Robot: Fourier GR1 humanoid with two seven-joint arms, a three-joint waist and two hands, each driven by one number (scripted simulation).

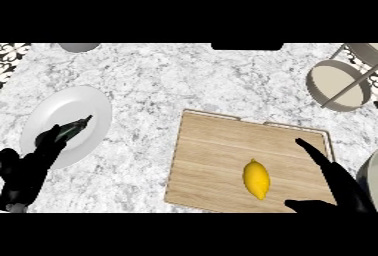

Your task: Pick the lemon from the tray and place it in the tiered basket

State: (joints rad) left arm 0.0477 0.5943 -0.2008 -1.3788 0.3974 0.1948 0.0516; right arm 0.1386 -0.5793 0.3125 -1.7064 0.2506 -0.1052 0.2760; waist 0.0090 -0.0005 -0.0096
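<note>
A yellow lemon (256, 179) lies on the wooden tray (214, 155) at the lower right of the marble counter. My right hand (341, 186) is open just right of the lemon, fingers straight and pointing up-left, thumb below; it does not touch the fruit. The tiered basket (341, 85), grey with a beige floor and metal posts, stands at the far right. My left hand (33, 162) holds a dark green object at the lower left, over the edge of a white plate.
A white plate (77, 112) lies at the left. A grey round object (77, 47) shows at the top left edge, and a pale rim (369, 172) at the right edge.
</note>
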